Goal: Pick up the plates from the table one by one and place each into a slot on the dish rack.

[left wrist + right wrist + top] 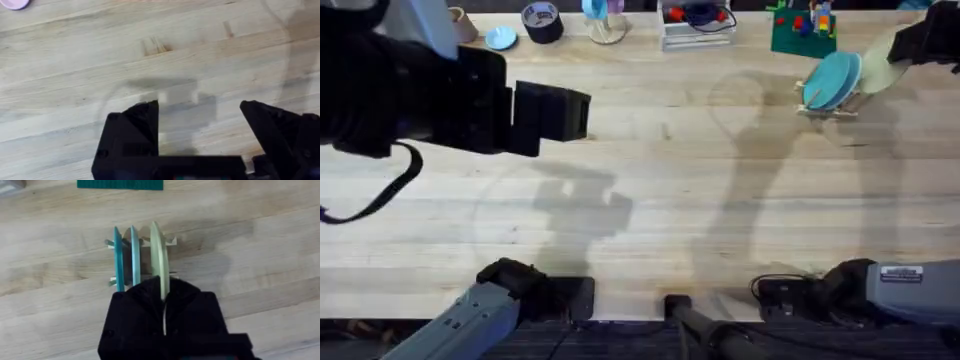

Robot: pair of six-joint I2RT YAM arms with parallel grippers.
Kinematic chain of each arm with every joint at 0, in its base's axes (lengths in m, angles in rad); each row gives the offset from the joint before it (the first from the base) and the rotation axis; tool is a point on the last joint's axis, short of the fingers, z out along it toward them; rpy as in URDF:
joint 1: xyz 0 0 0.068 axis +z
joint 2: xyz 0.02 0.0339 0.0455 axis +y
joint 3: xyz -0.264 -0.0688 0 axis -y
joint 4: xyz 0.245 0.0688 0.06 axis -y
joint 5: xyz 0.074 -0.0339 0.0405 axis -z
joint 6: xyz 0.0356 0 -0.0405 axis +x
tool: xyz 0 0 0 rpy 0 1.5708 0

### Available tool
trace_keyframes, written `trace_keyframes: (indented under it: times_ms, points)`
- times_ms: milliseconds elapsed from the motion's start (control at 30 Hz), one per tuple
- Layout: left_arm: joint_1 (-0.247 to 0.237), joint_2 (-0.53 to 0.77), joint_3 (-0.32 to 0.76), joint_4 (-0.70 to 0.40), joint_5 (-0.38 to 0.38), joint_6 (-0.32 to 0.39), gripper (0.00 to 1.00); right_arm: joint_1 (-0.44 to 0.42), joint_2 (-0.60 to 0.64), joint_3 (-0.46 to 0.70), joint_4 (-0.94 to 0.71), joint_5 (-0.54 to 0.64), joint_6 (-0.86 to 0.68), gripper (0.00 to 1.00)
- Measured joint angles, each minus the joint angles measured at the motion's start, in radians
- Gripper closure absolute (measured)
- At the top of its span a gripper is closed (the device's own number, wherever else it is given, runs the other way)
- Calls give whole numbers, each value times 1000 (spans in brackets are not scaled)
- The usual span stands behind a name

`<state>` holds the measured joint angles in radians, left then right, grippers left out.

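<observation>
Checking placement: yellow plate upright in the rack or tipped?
Upright: yellow plate is held on edge at the rack beside two blue ones, right gripper shut on it.

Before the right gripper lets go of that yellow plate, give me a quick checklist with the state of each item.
1. Right gripper shut on the pale yellow plate: ok.
2. Yellow plate on edge at the dish rack: ok.
3. Plate seated fully in a slot: cannot tell.
4. Light blue plate and teal plate upright in the rack: ok.
5. Left gripper open over bare table: ok.
</observation>
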<state>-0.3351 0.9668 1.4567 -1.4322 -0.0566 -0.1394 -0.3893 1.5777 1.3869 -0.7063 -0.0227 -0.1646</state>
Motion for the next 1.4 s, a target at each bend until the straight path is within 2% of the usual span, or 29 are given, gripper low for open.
trace_keyframes:
  times_ms: [400,900,1067,1400]
  points:
    - [0,0,0,0,0,0,6,23,78,1,7,0,0,973]
    - [0,0,0,0,0,0,6,29,78,1,14,0,0,971]
    - [0,0,0,0,0,0,6,29,78,1,15,0,0,896]
    - [0,0,0,0,0,0,6,29,78,2,18,0,0,886]
